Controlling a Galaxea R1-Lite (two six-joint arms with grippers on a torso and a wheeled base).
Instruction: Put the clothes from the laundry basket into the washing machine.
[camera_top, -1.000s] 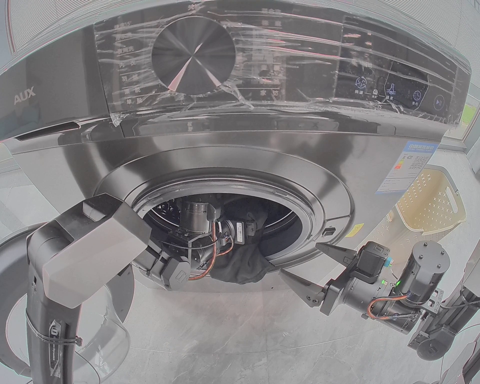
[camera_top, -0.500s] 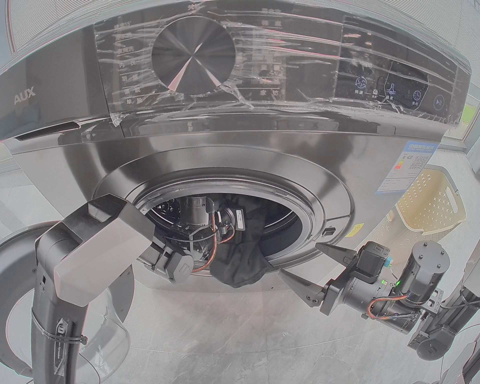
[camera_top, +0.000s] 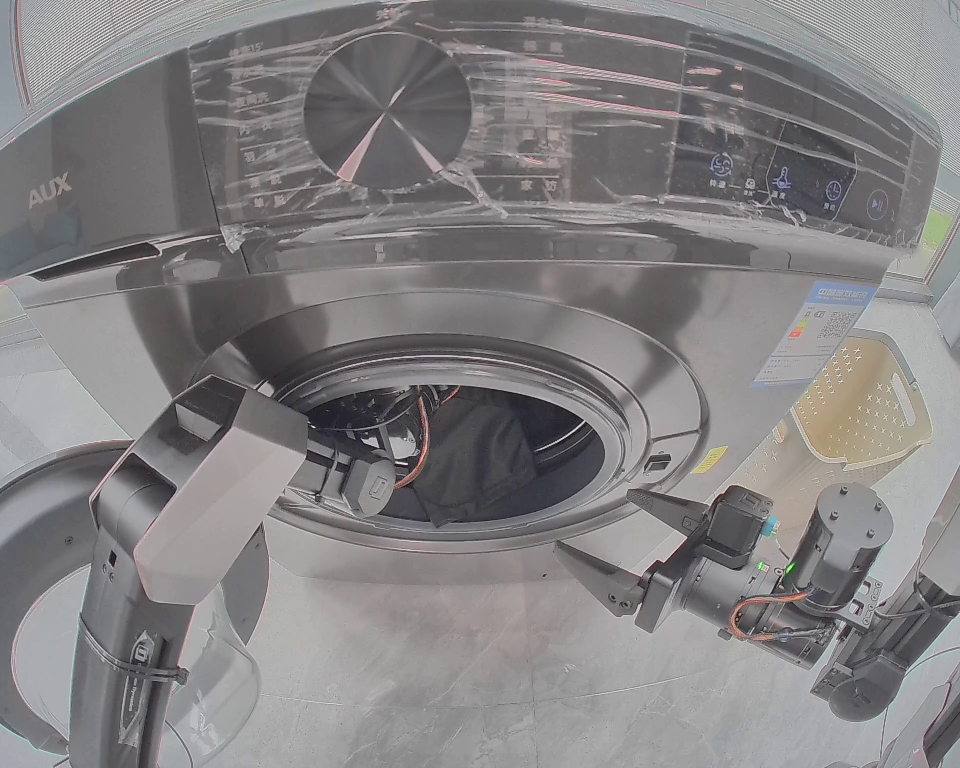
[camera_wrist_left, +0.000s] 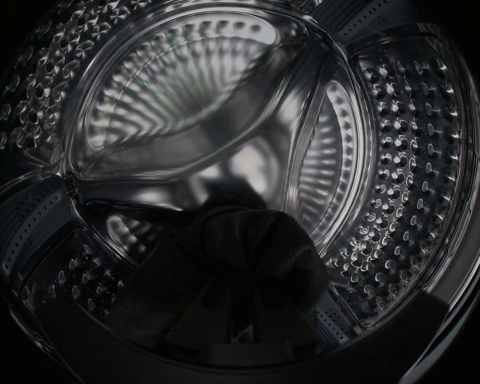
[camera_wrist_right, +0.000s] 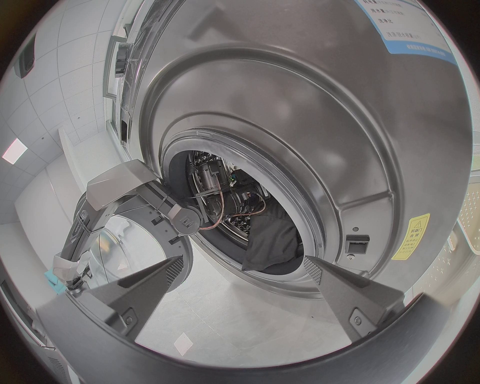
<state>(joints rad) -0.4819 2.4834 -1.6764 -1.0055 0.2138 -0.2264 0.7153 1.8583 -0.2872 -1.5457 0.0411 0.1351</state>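
Observation:
A black garment (camera_top: 475, 455) hangs inside the round opening of the washing machine (camera_top: 660, 330), its lower end resting on the door rim. My left gripper (camera_wrist_right: 249, 194) is inside the drum and shut on the garment's upper part. In the left wrist view the bunched dark garment (camera_wrist_left: 240, 270) sits low in front of the perforated steel drum (camera_wrist_left: 410, 150). My right gripper (camera_top: 598, 522) hangs open and holds nothing, in front of the machine and below and to the right of the opening. The cream laundry basket (camera_top: 865, 405) stands to the right of the machine.
The machine's round glass door (camera_top: 40, 560) stands swung open at the left, behind my left arm. Grey tiled floor (camera_top: 450, 650) lies in front of the machine. Clear film covers the control panel with its dial (camera_top: 388, 108).
My left arm has pushed deeper into the drum. The black garment, which hung out over the door rim, has been drawn up and inside the opening. The right arm has barely moved.

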